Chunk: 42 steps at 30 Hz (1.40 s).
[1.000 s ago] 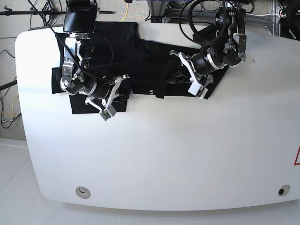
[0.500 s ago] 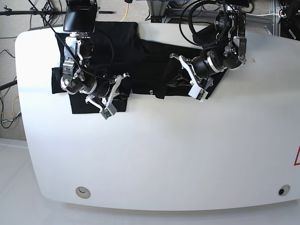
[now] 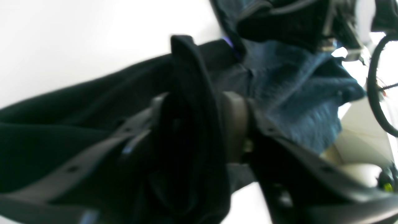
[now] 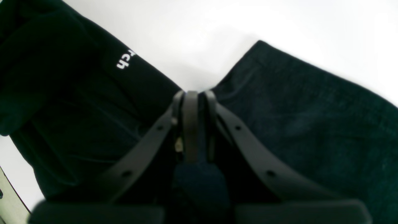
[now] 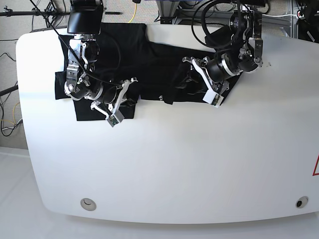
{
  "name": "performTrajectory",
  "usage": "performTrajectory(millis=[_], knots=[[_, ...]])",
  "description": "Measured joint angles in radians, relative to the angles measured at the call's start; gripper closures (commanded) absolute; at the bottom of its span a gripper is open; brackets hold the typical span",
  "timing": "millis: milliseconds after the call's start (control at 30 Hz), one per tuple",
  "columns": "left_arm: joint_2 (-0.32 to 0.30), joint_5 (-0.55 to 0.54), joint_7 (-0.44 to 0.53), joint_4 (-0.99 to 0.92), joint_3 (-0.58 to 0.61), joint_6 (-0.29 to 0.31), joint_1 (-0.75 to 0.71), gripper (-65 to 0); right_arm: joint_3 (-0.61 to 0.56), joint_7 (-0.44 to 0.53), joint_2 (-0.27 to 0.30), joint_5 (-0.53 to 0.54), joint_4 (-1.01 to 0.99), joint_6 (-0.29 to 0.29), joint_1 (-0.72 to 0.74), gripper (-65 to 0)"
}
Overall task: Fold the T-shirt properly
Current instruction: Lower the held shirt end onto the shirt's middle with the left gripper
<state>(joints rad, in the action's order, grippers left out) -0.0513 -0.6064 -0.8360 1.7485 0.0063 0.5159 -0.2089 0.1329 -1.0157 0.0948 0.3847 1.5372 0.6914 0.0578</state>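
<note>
Both pincers work low over the T-shirt (image 5: 149,64), a black garment spread across the far part of the white surface (image 5: 174,164). Seen from its wrist camera, the right pincer (image 4: 192,93) has its two dark fingers pressed together at the tips, a narrow strip of black cloth pinched between them at the shirt's near edge. In the base view that right pincer (image 5: 130,94) sits at the left of the scene, over the shirt's near-left portion.

On the right of the scene, the left pincer (image 5: 192,79) presents a different picture: its fingers (image 3: 93,161) stand apart in the wrist view, with a thick upright fold of black cloth lying in the gap and touching the inner faces. Whether that fold is truly gripped or merely resting between them cannot be told; the view is blurred.

Lying flat, the shirt runs with its long axis left to right along the far edge, reaching from the left arm's base to under the right-hand arm. Small white lettering (image 4: 124,59) shows on the cloth near the right pincer, and a sliver of purple (image 3: 228,42) peeks out in the left wrist view. Black cables (image 5: 209,20) loop above the right-hand arm and cover part of the shirt from the base camera.
</note>
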Motion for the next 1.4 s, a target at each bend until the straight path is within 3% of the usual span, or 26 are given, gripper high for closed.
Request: performTrajectory(millis=[67,233,600,767,867,1400], knots=[[-0.001,0.001,0.012,0.000,0.000,0.000,-0.003,-34.3,0.000,0.000,0.000,0.000,0.000,0.000,0.000,-3.4],[-0.005,0.008,0.055,0.001,0.002,-0.011,-0.013,-34.1,-0.001,0.000,0.000,0.000,0.000,0.000,0.002,-3.3],[-0.005,0.034,0.054,0.000,-0.005,-0.019,-0.001,-39.0,-0.003,-0.003,0.000,0.000,0.000,0.000,0.005,-3.0],[-0.006,0.014,0.041,0.000,0.005,-0.019,0.015,-37.1,-0.003,-0.007,-0.001,0.000,0.000,0.000,0.005,-3.0],[-0.016,-0.128,-0.001,0.007,0.027,-0.008,0.051,-37.5,-0.004,-0.007,-0.001,-0.008,0.000,0.000,0.005,-3.9],[-0.047,-0.084,-0.008,0.030,0.020,-0.006,0.083,-37.5,-0.006,-0.032,-0.013,-0.005,-0.020,0.000,-0.026,-3.9]])
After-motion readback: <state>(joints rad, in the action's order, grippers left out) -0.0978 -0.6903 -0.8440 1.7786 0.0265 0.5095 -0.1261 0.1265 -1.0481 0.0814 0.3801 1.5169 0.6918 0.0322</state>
